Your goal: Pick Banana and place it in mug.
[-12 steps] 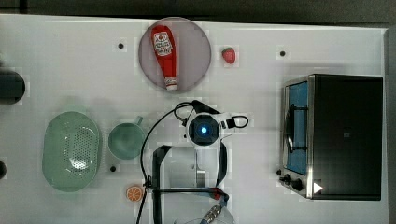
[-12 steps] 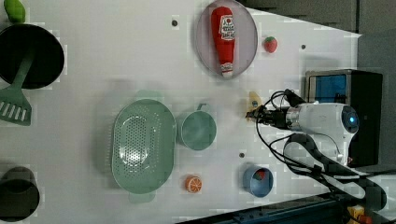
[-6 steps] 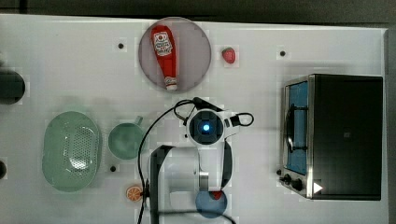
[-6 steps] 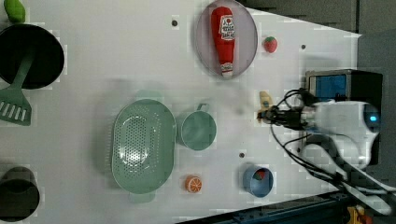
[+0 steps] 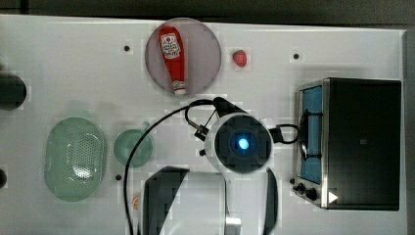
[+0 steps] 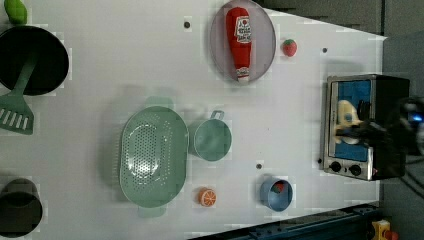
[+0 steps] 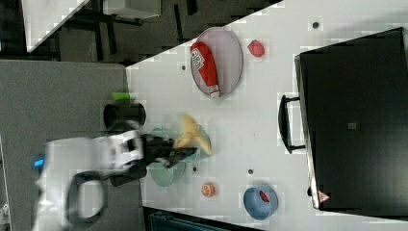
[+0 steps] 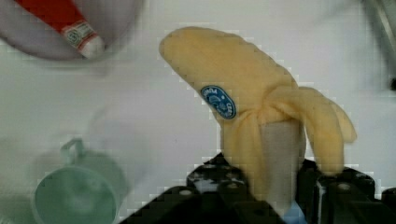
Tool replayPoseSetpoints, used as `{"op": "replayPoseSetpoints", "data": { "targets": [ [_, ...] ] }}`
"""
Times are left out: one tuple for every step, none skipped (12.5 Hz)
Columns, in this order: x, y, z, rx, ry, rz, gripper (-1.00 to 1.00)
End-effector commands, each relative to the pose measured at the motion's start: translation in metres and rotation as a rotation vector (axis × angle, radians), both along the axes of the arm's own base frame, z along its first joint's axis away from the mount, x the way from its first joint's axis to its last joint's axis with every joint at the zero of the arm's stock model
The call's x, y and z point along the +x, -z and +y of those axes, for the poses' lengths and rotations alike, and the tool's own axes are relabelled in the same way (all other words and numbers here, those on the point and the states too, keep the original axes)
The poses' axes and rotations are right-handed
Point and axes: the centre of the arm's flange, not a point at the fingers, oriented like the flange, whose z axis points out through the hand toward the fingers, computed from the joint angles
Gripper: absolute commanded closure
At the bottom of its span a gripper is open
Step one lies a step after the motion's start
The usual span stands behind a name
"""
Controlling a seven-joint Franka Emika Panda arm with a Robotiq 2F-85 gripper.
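Pinching the banana (image 8: 233, 79) in the gripper (image 8: 280, 186) by its lower end, with the long curved body and the loose peel flaps sticking out past the fingertips, lifted well clear of the tabletop (image 8: 154, 107). Not yet over the mug (image 8: 74, 198), which stands upright and empty below the gripper and well off to one side, away from the oven (image 5: 359, 142) and just beside the colander (image 5: 75, 157). For a good carry, hold the pinch firm and unchanged, against likely swinging of a soft toy gripped at one end. Travel level and high enough to pass over the mug's rim and handle rather than into them. Steer clear of the ketchup bottle (image 8: 70, 23) and its plate (image 8: 28, 42), lying beyond the banana's tip. Line up by the banana's free tip, not by the gripper, because of the long overhang, and bring that tip above the middle of the mug's mouth. Tilt and lower to enter tip first, the mouth looking only somewhat wider than the fruit. Go partly inside before spreading the gripper, to avoid a bounce off the rim or a tipped mug. Avoid drifting on to the colander, a bigger, easier and wrong target right next to the mug.
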Motion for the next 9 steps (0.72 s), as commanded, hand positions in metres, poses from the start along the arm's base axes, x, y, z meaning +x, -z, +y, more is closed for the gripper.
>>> {"op": "replayPoseSetpoints", "data": {
  "targets": [
    [0.004, -0.023, 0.036, -0.038, -0.031, 0.065, 0.34],
    [0.003, -0.027, 0.053, -0.049, -0.020, 0.062, 0.34],
    [0.001, -0.028, 0.072, -0.057, -0.007, 0.058, 0.34],
    [-0.002, -0.028, 0.095, -0.062, 0.006, 0.055, 0.34],
    [-0.007, -0.027, 0.119, -0.063, 0.026, 0.054, 0.34],
    [-0.012, -0.026, 0.145, -0.051, 0.062, 0.058, 0.34],
    [-0.020, -0.022, 0.169, -0.034, 0.119, 0.071, 0.34],
    [-0.032, -0.009, 0.205, -0.016, 0.212, 0.095, 0.34],
    [-0.036, 0.004, 0.221, -0.019, 0.244, 0.087, 0.34]
  ]
}}
